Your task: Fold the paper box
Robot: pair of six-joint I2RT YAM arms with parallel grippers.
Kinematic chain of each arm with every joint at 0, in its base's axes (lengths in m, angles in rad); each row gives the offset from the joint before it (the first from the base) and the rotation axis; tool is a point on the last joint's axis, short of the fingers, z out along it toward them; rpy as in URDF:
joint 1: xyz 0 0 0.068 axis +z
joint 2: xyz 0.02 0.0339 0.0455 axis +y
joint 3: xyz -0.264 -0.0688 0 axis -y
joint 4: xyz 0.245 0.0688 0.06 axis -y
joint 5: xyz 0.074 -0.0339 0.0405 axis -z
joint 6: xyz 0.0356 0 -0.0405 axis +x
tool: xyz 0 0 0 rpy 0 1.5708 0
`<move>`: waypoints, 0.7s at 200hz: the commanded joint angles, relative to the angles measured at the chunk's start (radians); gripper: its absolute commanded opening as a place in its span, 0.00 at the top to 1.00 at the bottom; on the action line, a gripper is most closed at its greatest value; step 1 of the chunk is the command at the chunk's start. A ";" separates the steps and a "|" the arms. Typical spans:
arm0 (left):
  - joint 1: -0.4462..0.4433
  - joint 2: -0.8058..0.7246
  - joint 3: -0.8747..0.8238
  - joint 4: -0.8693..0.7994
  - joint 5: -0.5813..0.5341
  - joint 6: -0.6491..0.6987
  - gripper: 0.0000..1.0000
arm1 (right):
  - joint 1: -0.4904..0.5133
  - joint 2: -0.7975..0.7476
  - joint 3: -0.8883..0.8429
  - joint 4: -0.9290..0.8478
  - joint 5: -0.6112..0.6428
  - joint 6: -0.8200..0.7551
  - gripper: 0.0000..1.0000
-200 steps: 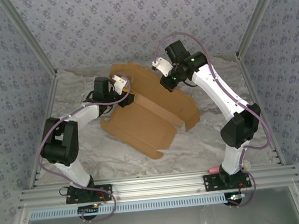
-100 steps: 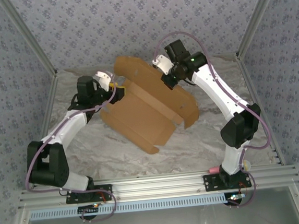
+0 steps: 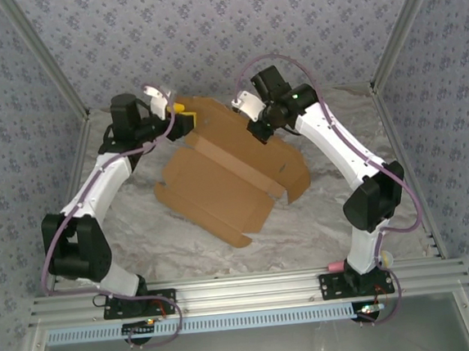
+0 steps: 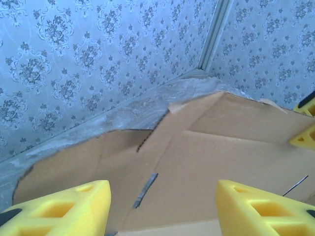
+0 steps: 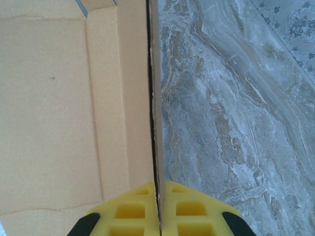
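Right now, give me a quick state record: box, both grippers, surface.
paper box: brown die-cut sheet, partly folded, lying open on the table
left gripper: open, at the sheet's far left edge, nothing between its fingers
right gripper: shut on a panel edge of the paper box
table: marbled surface
task state: not yet a closed box

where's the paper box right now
In the top view the paper box lies mid-table; the right gripper pinches its far edge, and the left gripper hovers open at its far-left corner.
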 commanded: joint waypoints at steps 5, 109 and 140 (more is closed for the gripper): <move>0.002 0.050 0.104 -0.100 0.087 0.039 0.41 | 0.011 0.009 0.040 -0.017 -0.019 -0.015 1.00; -0.020 0.089 0.204 -0.206 0.338 0.129 0.57 | 0.010 0.026 0.092 -0.033 -0.026 0.035 1.00; -0.056 0.080 0.190 -0.249 0.336 0.177 0.58 | 0.009 0.035 0.116 -0.028 -0.039 0.063 1.00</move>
